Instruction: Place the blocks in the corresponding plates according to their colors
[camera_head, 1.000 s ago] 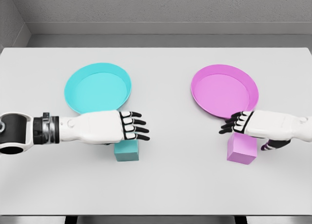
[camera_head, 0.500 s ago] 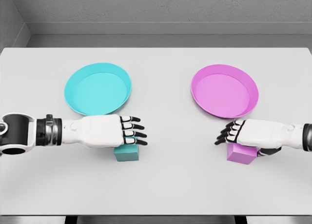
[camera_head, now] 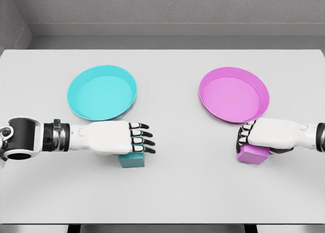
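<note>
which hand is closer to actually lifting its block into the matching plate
Right, probably. The right hand has its fingers curled over the pink block, just below the pink plate. The left hand lies flat over the cyan block, fingers extended.

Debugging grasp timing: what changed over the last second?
Both hands came down on their blocks: right hand curled over the pink block, apparently gripping; left hand lies flat on the teal block, fingers extended. Pink block shifted slightly; teal block and both plates stayed put.

teal block [camera_head: 132, 160] mostly hidden under left hand [camera_head: 112, 137], pink block [camera_head: 252, 155] top covered by right hand [camera_head: 265, 134], right forearm cut off at edge
</note>
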`<act>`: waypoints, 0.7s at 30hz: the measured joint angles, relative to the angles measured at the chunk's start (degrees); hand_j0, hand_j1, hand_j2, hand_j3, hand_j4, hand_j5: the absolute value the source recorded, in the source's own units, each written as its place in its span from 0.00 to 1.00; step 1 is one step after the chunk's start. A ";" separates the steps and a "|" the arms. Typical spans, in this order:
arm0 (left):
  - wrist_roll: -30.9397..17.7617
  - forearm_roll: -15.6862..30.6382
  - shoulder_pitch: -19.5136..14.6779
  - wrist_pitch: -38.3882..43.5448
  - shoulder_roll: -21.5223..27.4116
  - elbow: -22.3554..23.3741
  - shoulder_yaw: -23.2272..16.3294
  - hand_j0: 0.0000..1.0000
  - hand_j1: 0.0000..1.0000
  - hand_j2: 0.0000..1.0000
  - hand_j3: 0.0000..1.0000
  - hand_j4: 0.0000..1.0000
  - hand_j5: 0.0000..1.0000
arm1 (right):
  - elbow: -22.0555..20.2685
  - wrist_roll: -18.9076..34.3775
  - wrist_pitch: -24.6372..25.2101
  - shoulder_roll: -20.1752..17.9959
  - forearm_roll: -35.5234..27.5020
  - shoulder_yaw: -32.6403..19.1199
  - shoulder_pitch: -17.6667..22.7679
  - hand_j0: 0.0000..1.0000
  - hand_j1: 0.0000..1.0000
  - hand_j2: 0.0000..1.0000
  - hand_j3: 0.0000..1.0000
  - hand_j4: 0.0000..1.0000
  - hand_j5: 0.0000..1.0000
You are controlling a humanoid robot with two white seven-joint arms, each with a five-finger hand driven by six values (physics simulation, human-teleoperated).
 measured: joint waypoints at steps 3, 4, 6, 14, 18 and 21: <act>-0.71 0.01 -0.09 0.00 -0.09 0.00 -0.31 0.79 0.79 0.79 0.79 0.79 0.79 | -0.05 -0.02 -0.01 -0.04 -0.15 -0.24 -1.05 0.53 0.53 0.53 0.53 0.53 0.53; -1.02 0.01 -0.09 -0.01 -0.11 0.00 -0.40 0.79 0.79 0.79 0.79 0.79 0.79 | -0.06 -0.03 -0.01 -0.05 -0.20 -0.34 -1.67 0.53 0.53 0.53 0.53 0.53 0.53; -2.00 0.37 0.00 0.08 -0.13 -0.01 -0.46 0.72 0.72 0.72 0.72 0.72 0.72 | -0.07 -0.08 -0.02 -0.07 -0.30 -0.59 -2.20 0.53 0.53 0.53 0.53 0.53 0.53; -3.20 1.04 -0.44 0.24 -0.15 -0.02 -0.64 0.57 0.57 0.57 0.57 0.57 0.57 | -0.02 -0.28 -0.07 -0.08 -1.62 -5.10 -2.81 0.54 0.54 0.54 0.54 0.54 0.54; -3.34 0.91 -0.53 0.26 -0.12 -0.02 -0.63 0.50 0.50 0.50 0.50 0.50 0.50 | 0.00 -0.22 -0.07 0.50 -1.83 -6.33 -4.13 0.54 0.54 0.54 0.54 0.54 0.54; -3.34 0.69 -0.53 0.26 -0.06 -0.01 -0.62 0.44 0.44 0.44 0.44 0.44 0.44 | 0.01 -0.23 -0.05 1.54 -1.92 -6.48 -5.18 0.53 0.53 0.53 0.53 0.53 0.53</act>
